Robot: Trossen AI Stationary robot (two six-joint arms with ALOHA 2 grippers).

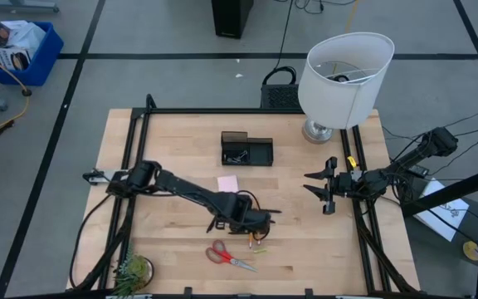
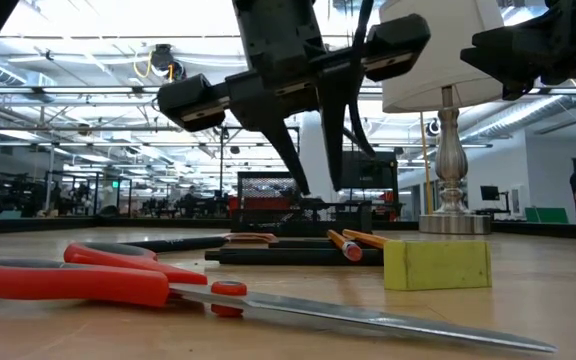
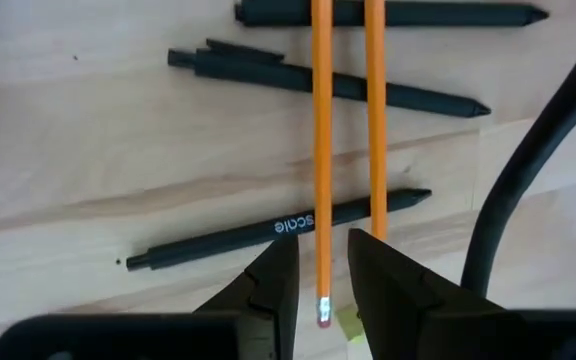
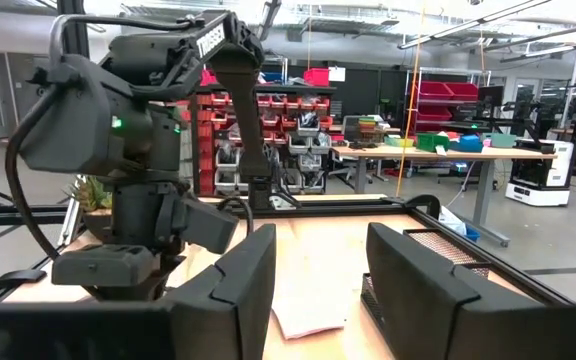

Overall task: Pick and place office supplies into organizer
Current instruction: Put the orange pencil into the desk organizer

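My left gripper [image 1: 251,224] is open and points down over the pens and pencils near the table's near middle. In the left wrist view its fingertips [image 3: 323,250] stand on either side of one orange pencil [image 3: 321,150] near its eraser end, without touching it. The second pencil [image 3: 375,120] runs alongside, and both lie across black pens [image 3: 278,228]. The red-handled scissors [image 1: 226,255] lie flat toward the near edge. The pink sticky pad [image 1: 227,183] lies between the pens and the black organizer [image 1: 246,149]. My right gripper [image 1: 326,189] waits open at the right.
A white lampshade on a metal stand [image 1: 343,75] rises at the far right corner. A small green plant [image 1: 131,270] sits at the near left corner. A small yellow block [image 2: 436,265] lies beside the pencils. Bare wood shows on the table's left half [image 1: 164,141].
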